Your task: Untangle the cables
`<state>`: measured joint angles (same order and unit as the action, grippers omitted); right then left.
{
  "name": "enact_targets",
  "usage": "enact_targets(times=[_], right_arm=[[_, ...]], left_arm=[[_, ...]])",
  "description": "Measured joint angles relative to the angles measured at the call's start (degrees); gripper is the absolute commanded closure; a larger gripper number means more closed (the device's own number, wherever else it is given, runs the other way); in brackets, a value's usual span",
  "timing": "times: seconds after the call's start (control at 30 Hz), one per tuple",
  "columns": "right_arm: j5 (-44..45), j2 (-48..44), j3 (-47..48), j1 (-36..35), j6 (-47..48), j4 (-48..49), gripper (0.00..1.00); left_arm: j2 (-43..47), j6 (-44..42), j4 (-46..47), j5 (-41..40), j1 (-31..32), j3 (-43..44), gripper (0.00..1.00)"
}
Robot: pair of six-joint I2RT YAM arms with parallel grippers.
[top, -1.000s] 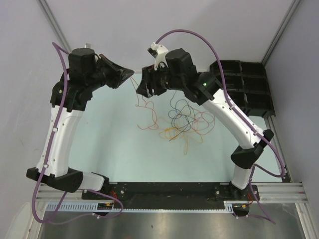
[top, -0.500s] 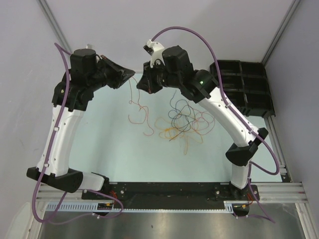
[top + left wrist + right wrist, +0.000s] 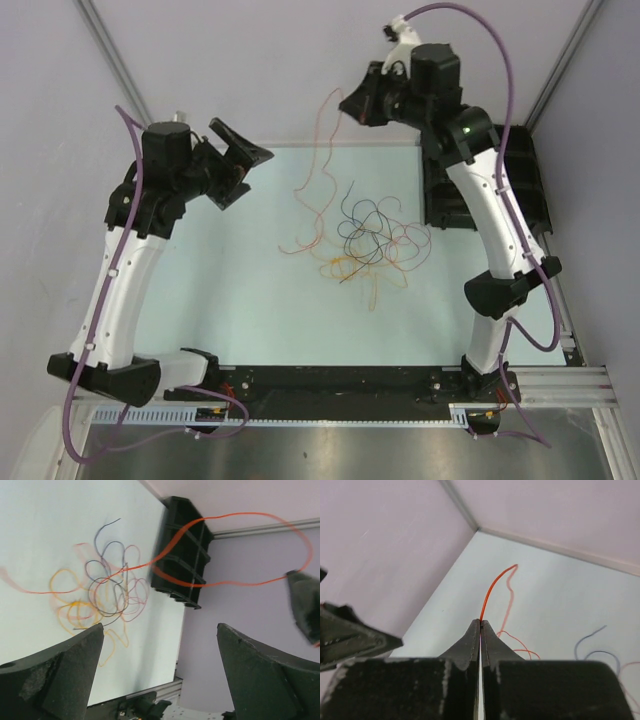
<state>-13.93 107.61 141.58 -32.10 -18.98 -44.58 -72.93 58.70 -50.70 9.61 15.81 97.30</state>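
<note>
Cables [image 3: 372, 240] on tabletop [image 3: 230, 300], one strand raised.
Your right pincer [image 3: 480, 622] is closed tight on the end of the red cable [image 3: 489, 594], high over the back of the tabletop, near the back wall. The strand hangs from it in loose curves, and its lower end trails on the tabletop just left of the heap; you cannot tell whether it touches the heap. Your left pincer [image 3: 250, 168] is spread wide with nothing between its fingers, raised over the far left of the tabletop and well apart from the red cable. Other cables (orange, yellow, dark blue, purple) lie in one knotted heap near the tabletop's middle. Black compartment tray [image 3: 530, 200] sits at the right edge, partly behind your right arm.
</note>
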Motion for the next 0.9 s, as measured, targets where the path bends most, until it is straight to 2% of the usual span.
enact_targets(times=[0.3, 0.47, 0.73, 0.9], right_arm=[[0.4, -2.6, 2.7, 10.3, -0.2, 1.2, 1.00], [4.6, -3.5, 5.4, 15.1, 1.0, 2.9, 1.00], [19.1, -5.5, 6.6, 16.5, 5.3, 3.5, 1.00], [30.8, -9.2, 1.9, 16.7, 8.7, 6.6, 1.00]], left_arm=[[7.6, -4.3, 0.3, -0.3, -2.1, -9.3, 0.00], [9.1, -5.8, 0.4, 0.1, -2.1, -11.6, 0.00], [8.3, -7.3, 0.6, 2.7, -2.1, -12.5, 0.00], [7.2, -7.7, 0.7, 4.9, -2.1, -12.9, 0.00]])
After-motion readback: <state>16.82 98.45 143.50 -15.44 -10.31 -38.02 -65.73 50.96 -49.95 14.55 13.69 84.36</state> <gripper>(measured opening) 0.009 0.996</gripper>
